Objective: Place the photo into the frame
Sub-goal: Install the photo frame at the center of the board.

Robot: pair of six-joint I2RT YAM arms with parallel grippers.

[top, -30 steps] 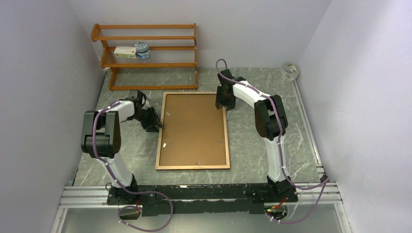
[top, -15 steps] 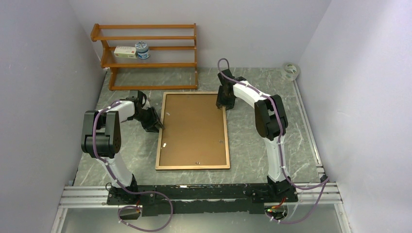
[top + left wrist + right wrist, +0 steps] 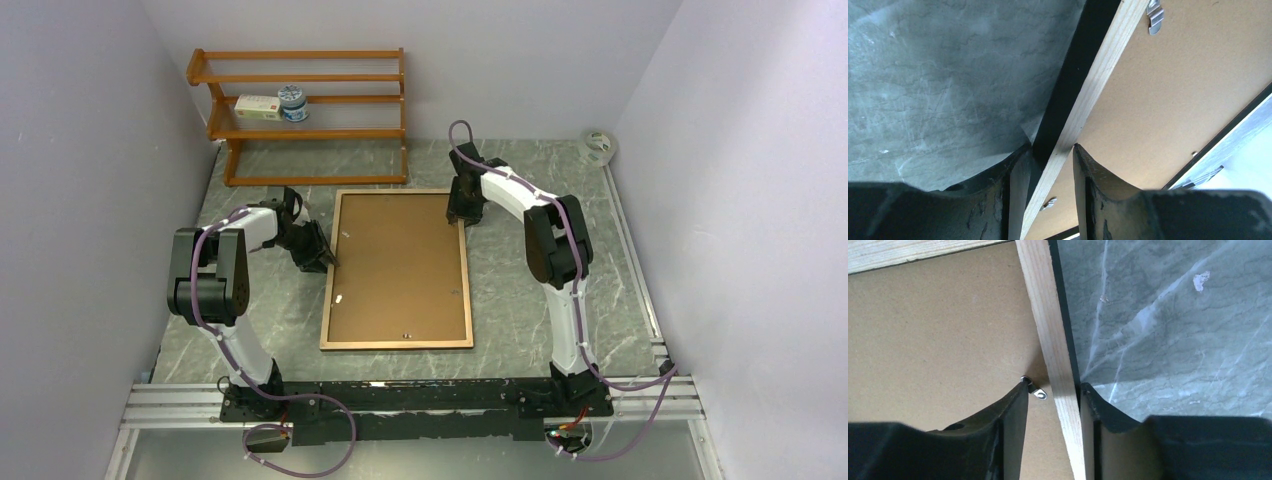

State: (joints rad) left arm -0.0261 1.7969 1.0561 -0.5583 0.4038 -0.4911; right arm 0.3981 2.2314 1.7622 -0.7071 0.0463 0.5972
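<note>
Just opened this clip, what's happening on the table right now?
The frame lies face down on the table, brown backing board up. Both arms are at its side rails. The left gripper looks pinched on the left rail. The right gripper straddles the right rail near the far corner, with its inner finger apart from the wood, beside a metal clip. No photo shows in any view.

The frame shows a pale, bare wooden rail, unvarnished, with a smooth black outer edge. Its backing board is matt brown fibreboard. The little clip is bright metal. The table looks like grey marbled stone, smooth with a soft sheen. The right gripper has matt black plastic fingers. The shelf rack is glossy orange-brown wood
</note>
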